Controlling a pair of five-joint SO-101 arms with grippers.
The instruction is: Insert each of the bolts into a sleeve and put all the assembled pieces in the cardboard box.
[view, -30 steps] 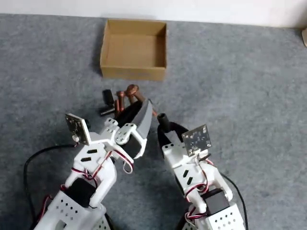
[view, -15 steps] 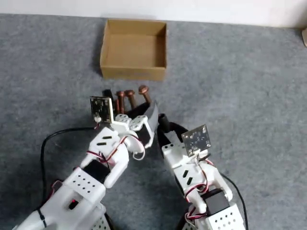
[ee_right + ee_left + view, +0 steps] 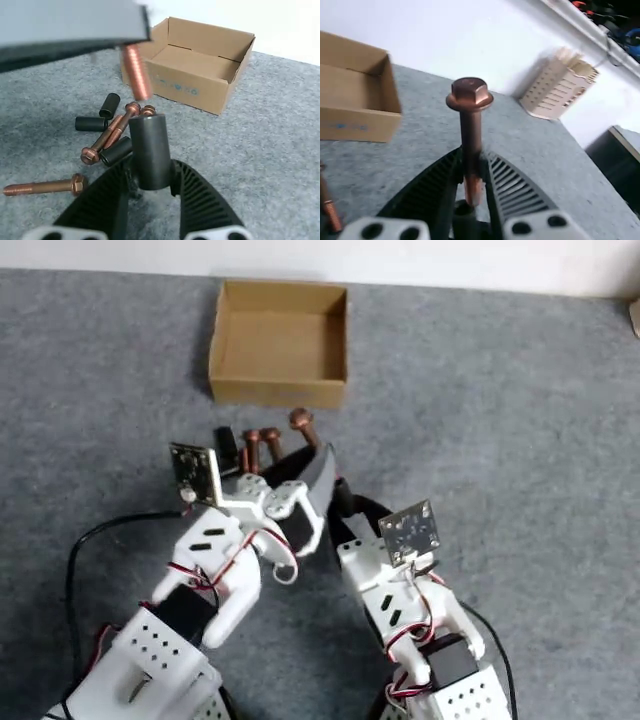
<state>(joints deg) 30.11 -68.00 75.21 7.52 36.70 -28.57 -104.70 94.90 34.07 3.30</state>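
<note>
The right claw [image 3: 150, 172] clamps 1 upright black sleeve [image 3: 149, 145]. Just above it, the left claw [image 3: 472, 160] clamps 1 copper bolt [image 3: 470, 97]. Beyond both claws lie loose bolts [image 3: 107, 135] and sleeves [image 3: 109, 105], and farther the cardboard box [image 3: 192, 92].

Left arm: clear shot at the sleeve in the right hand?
Likely yes. The left hand, shut on a bolt, holds its threaded end near the top of the sleeve in the right hand; nothing sits between them.
</note>
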